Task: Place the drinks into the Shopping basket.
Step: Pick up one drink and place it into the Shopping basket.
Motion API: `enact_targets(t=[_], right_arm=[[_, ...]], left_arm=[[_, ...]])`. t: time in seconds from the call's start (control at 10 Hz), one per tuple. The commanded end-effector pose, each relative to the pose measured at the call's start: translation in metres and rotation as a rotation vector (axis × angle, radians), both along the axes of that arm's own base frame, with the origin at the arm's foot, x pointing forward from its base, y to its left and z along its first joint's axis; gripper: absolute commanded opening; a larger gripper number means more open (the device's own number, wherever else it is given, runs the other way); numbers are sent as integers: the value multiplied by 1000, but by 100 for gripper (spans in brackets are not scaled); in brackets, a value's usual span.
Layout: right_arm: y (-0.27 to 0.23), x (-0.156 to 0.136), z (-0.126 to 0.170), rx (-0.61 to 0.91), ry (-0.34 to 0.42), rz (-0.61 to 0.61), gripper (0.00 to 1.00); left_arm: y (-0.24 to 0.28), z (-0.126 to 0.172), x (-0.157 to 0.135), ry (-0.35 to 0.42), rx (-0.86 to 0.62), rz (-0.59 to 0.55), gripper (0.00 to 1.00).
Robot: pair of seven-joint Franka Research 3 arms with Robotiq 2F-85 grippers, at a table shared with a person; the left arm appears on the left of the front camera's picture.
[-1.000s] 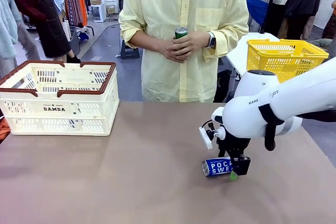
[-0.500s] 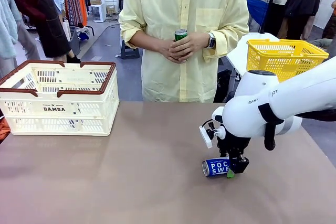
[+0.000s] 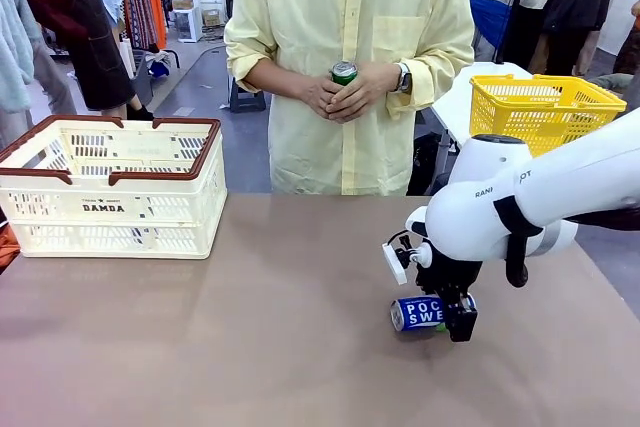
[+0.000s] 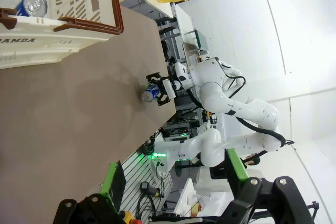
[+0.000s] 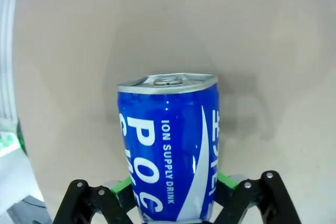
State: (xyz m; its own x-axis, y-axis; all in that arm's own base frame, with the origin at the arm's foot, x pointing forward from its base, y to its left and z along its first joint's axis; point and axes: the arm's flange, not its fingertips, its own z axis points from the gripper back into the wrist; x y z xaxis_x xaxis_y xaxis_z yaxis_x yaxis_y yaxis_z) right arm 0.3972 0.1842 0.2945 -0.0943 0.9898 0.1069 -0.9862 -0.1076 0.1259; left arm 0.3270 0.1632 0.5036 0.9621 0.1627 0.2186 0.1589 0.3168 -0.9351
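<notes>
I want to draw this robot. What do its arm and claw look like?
The right arm is white, smooth and rounded, with a black band and small dark lettering. The right gripper is black with green pads, and thin black cables loop near the wrist.

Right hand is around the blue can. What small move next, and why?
Probably a short lift: the right hand is shut on the blue can, which lies sideways down at the table, and the Shopping basket stands far left.

White rounded right arm (image 3: 530, 197) with black band, black gripper (image 3: 449, 321), green pads (image 5: 121, 184).
</notes>
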Motion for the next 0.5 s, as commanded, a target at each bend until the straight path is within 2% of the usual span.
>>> enact_targets(t=[0.0,0.1,0.3,0.4], right_arm=[[-4,-9,46,-44,83,-164,0],[-13,-19,73,-48,141,-245,0],[-41,-54,131,-45,280,-549,0],[-49,-72,147,-40,278,-629,0]], left_arm=[[1,2,-3,6,2,-2,100],[1,2,-3,6,2,-2,100],[1,2,-3,6,2,-2,100],[1,2,-3,6,2,-2,100]])
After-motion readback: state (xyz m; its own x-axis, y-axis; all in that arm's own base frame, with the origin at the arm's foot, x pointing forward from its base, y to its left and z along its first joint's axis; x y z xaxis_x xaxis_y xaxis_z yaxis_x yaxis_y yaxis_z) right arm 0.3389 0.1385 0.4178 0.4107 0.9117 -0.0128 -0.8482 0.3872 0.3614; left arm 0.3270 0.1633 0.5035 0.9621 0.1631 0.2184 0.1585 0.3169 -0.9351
